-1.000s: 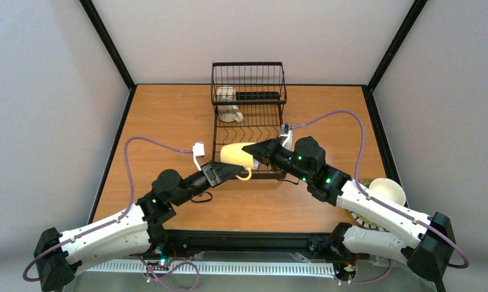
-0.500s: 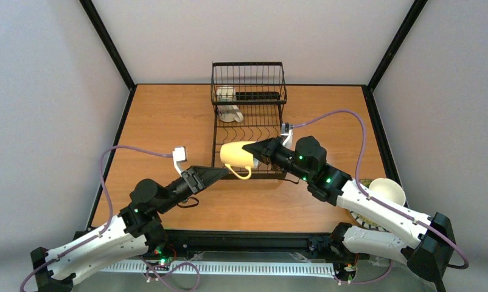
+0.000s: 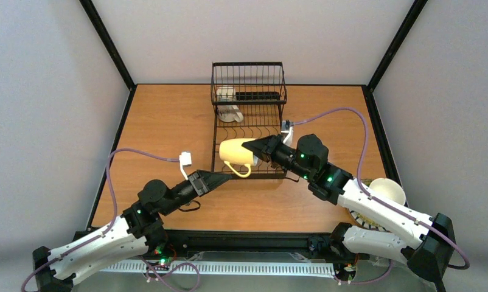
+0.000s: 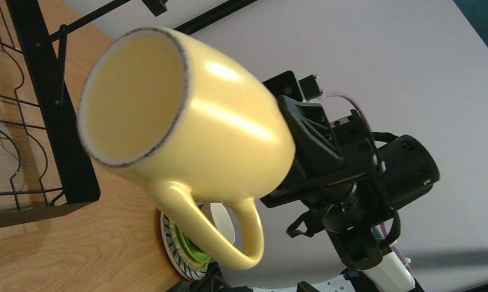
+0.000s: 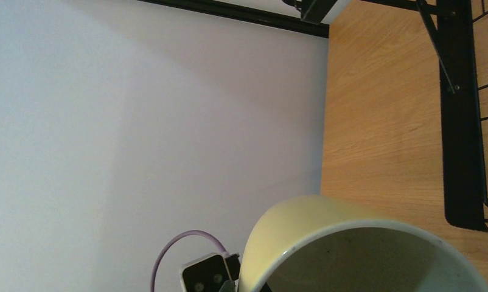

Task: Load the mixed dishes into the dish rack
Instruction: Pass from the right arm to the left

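No legible text or labels anywhere.

The wooden table (image 3: 168, 121) carries the black dish rack (image 3: 215, 146) and, at right, a white plate (image 4: 168, 243)

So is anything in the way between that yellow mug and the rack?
Nothing visible. The right gripper holds the mug at the near left corner of the rack, and the wire slots there look bare. The white dishes sit at its far end, and the open left gripper is off to the side.
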`<act>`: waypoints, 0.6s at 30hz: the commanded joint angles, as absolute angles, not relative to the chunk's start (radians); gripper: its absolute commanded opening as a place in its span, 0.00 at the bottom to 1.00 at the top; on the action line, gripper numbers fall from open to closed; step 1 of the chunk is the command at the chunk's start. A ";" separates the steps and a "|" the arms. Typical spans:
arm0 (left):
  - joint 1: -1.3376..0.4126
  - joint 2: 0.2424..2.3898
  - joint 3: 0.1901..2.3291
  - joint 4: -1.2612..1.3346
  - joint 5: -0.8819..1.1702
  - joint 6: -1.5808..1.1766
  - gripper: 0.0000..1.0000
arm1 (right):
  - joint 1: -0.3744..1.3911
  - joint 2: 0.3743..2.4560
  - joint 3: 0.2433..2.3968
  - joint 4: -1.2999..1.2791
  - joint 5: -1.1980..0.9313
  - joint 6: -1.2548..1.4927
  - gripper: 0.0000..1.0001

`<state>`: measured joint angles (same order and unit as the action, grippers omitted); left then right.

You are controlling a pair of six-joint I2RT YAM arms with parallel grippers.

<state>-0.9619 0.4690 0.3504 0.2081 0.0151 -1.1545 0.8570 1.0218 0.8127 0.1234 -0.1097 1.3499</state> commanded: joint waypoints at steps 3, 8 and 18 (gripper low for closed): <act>-0.974 0.501 0.352 0.199 -0.025 -1.143 1.00 | 0.853 1.017 0.864 0.220 -0.134 1.367 0.02; -0.974 0.556 0.370 0.238 -0.042 -1.135 1.00 | 0.852 1.018 0.858 0.236 -0.151 1.376 0.02; -0.974 0.677 0.434 0.339 -0.040 -1.104 1.00 | 0.853 1.014 0.827 0.266 -0.181 1.398 0.02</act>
<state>-0.9627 0.6476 0.3763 0.2844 -0.0273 -1.1469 0.8474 1.0348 0.8181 0.1368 -0.1448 1.3582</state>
